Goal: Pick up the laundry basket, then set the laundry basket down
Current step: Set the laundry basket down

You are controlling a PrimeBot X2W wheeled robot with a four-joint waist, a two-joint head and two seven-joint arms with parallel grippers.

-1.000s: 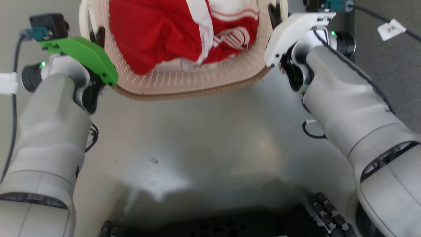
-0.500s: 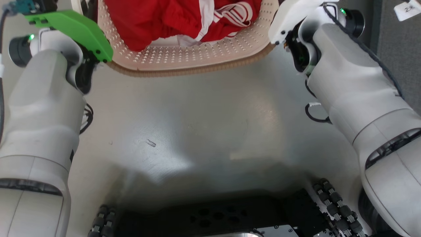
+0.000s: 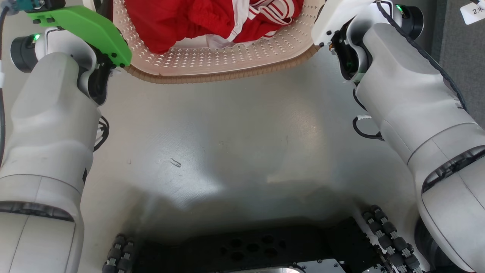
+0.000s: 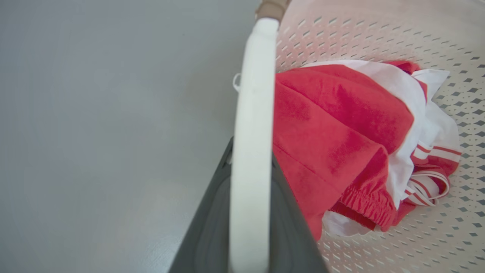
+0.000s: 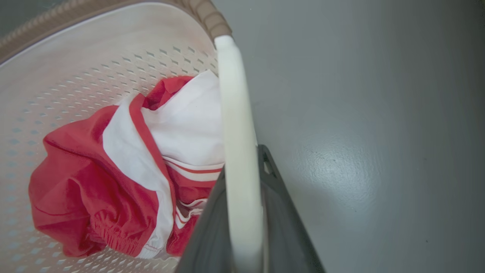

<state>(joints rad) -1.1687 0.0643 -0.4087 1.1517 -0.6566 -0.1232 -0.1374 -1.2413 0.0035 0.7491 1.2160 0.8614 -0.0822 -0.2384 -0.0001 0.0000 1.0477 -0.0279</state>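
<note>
The laundry basket [image 3: 212, 62], cream-white and perforated with a brown woven-look rim, sits at the top of the head view between my two arms. Red-and-white clothing [image 3: 189, 19] lies bunched inside it. In the left wrist view my left gripper [image 4: 251, 151] is shut on the basket's white side handle [image 4: 253, 87], dark fingers on either side of it. My right gripper [image 5: 242, 163] is shut the same way on the opposite white handle [image 5: 233, 94]. Smooth grey floor lies beside the basket in both wrist views. The basket's far side is cut off by the frame.
Grey glossy floor [image 3: 242, 144] stretches between the basket and my black wheeled base [image 3: 250, 250]. A darker grey mat [image 3: 462, 57] borders the right side, with a white tag [image 3: 473, 13] on a cable near it. Loose black cables hang by both forearms.
The whole head picture has shifted, so the camera moved. The basket and both wrists now stand higher and more cut off at the top. Both grips on the handles are unchanged.
</note>
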